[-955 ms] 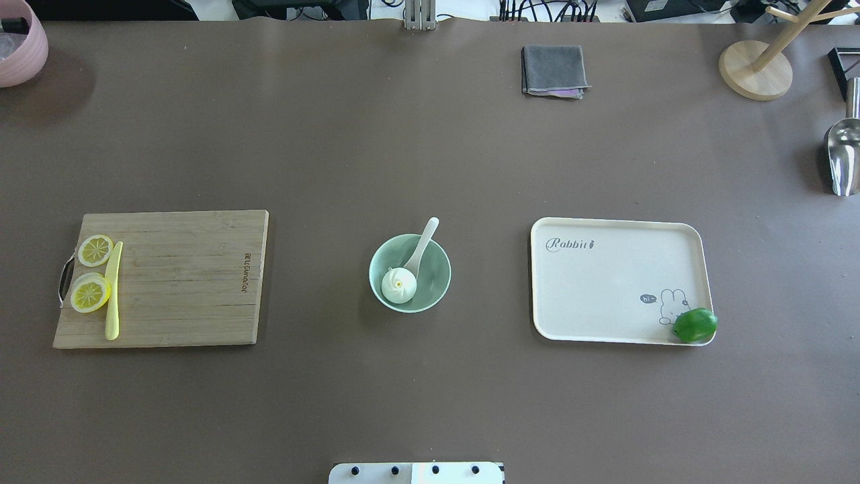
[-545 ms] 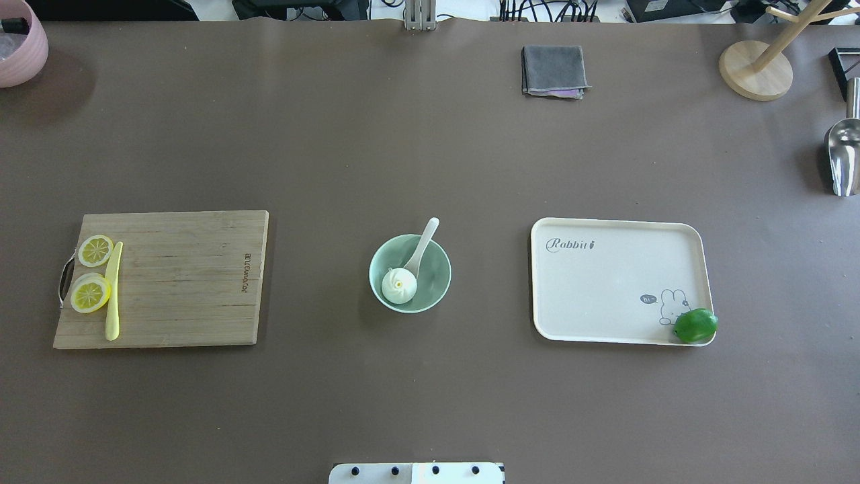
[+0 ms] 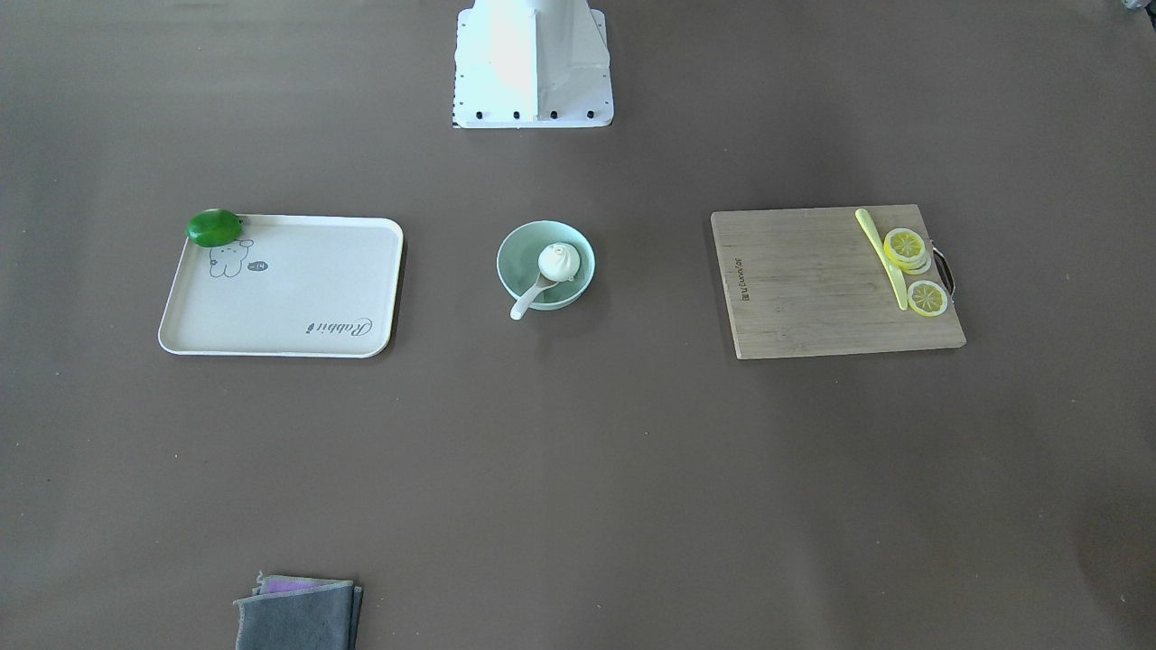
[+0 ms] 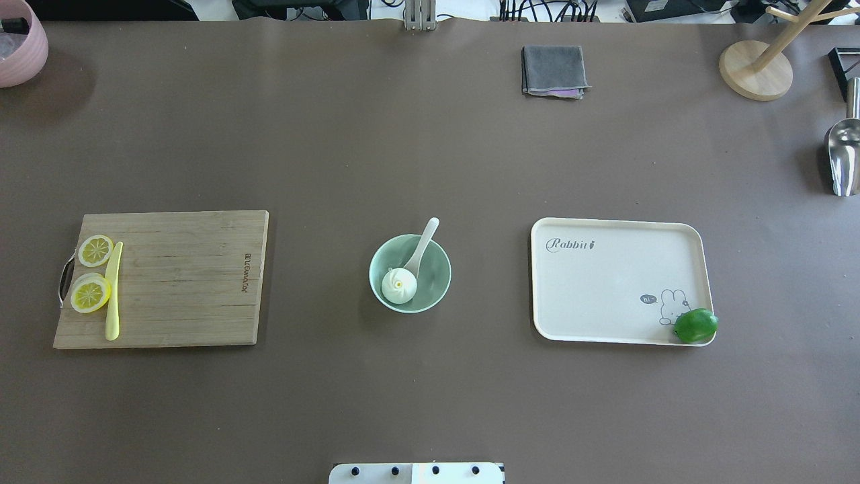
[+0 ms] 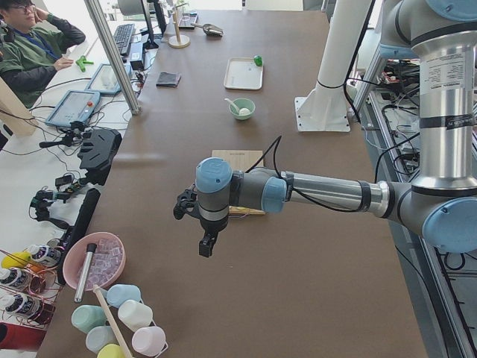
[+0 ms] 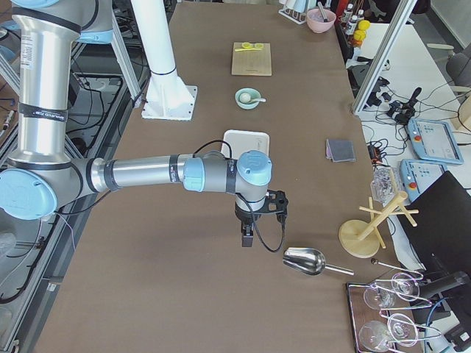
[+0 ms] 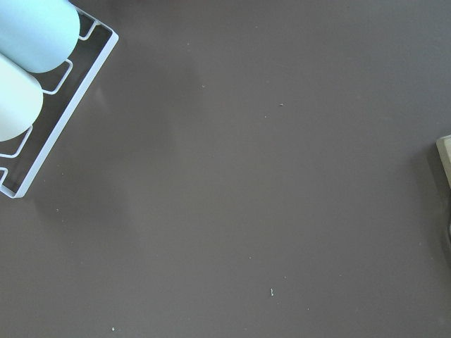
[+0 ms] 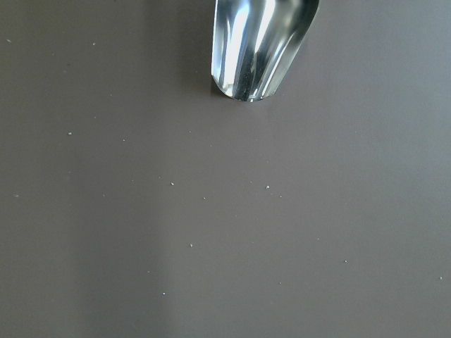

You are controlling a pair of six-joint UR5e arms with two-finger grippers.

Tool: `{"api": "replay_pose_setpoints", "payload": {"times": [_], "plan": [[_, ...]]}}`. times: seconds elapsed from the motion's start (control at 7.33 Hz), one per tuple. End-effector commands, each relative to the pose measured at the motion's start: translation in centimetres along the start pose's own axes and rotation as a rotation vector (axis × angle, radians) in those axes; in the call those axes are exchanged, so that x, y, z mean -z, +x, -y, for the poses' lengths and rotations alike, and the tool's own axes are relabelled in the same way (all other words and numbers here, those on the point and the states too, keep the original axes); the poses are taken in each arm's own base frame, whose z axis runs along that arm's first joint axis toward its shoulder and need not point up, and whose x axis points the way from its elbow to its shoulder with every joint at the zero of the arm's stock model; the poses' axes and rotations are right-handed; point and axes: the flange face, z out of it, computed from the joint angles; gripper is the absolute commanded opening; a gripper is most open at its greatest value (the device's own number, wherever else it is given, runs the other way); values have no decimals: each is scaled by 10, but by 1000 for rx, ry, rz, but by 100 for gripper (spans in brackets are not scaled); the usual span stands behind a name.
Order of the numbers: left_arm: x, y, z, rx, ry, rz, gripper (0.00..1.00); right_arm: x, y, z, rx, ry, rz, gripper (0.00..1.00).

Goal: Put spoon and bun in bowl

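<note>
Nothing on the surface (image 4: 430, 148) has shifted over the last second. Both the left hand (image 5: 206, 245) and the right hand (image 6: 248, 240) hang above its opposite ends, well apart from the mint-green bowl (image 4: 435, 274); whether they are released or clenched, I cannot tell. Inside the bowl sits the bun (image 4: 399, 285), with the soup spoon (image 4: 422, 249) just beside it, its handle over the rim.

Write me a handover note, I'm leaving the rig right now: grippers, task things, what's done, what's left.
Left gripper: over bare table, far from the bowl; open or shut cannot be told.
Right gripper: likewise, near the metal scoop.
Bun and spoon lie in the bowl, spoon handle resting over its rim.
Done: both placed.
Left: apparently nothing.
</note>
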Motion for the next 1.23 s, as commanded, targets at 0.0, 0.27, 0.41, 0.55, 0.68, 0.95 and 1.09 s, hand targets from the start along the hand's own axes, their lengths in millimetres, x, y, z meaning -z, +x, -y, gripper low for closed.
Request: {"api": "replay_pose_setpoints", "payload": {"times": [0.0, 0.27, 0.41, 0.55, 0.68, 0.95, 1.09], "plan": [[0, 1, -13, 7, -7, -1, 99, 1, 0, 1, 1, 1, 0, 100], [-1, 0, -14, 11, -11, 5, 99, 0, -1, 1, 1, 0, 0, 100], [-1, 0, -14, 11, -11, 5, 99, -1, -2, 1, 4, 0, -2, 100], [-1, 0, -14, 11, -11, 5, 99, -1, -2, 1, 3, -2, -2, 100], [-1, 0, -14, 11, -11, 5, 99, -1, -2, 1, 2, -2, 0, 100], [-2, 0, -14, 11, -13, 5, 99, -2, -4, 2, 5, -6, 0, 100], [-3, -1, -14, 13, -14, 4, 99, -3, -5, 2, 7, -5, 0, 100]]}}
